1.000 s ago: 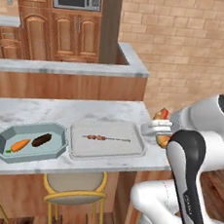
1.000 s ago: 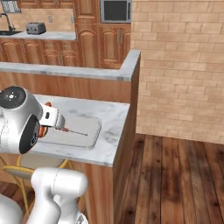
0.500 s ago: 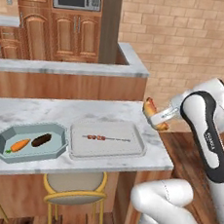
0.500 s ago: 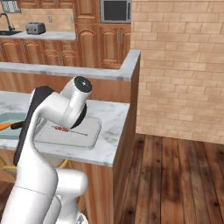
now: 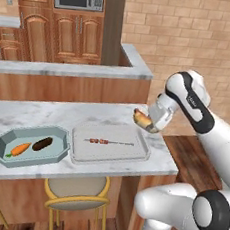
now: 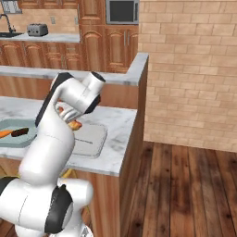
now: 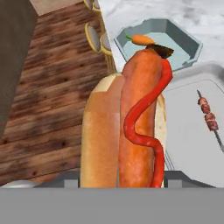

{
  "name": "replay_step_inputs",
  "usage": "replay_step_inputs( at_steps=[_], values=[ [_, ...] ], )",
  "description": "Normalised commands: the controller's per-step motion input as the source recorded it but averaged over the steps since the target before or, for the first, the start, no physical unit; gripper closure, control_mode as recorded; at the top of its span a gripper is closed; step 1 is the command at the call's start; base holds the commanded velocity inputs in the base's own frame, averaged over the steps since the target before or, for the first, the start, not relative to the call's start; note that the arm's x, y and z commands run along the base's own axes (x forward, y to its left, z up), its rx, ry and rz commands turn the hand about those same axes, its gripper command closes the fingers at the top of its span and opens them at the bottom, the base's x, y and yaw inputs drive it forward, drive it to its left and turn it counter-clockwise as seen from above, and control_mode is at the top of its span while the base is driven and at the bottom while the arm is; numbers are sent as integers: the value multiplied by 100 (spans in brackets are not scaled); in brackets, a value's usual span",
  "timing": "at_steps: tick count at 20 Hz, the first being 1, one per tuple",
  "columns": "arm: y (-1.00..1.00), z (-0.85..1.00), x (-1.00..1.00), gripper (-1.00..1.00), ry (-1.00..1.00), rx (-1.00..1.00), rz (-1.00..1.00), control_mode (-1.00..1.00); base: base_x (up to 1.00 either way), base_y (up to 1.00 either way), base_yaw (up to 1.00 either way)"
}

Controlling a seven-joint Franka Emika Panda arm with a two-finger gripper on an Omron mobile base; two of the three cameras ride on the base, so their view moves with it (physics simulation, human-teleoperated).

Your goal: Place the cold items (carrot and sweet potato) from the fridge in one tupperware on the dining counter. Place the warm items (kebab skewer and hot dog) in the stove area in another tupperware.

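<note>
Above the counter's right end, the tool (image 5: pixel 147 121) grips the hot dog (image 5: pixel 141 118), just beside the white tupperware (image 5: pixel 132 156).

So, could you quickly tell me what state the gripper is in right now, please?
Gripper: closed on the hot dog, held in the air just off the end of the white tupperware with the kebab skewer.

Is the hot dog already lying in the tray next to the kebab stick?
No, the hot dog is held in the gripper, above the tray's right end.
</note>
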Motion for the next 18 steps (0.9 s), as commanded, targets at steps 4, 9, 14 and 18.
replay_step_inputs(
  at_steps=[4, 9, 14, 18],
  values=[
    [36, -36, 19, 100, 3, -31, 18, -100, 0, 0, 0],
    [43, -40, 21, 100, 0, -31, 1, -100, 0, 0, 0],
    [32, -37, 40, 100, 0, -20, -8, -100, 0, 0, 0],
    [18, -43, 54, 100, 1, -6, -9, -100, 0, 0, 0]
  ],
)
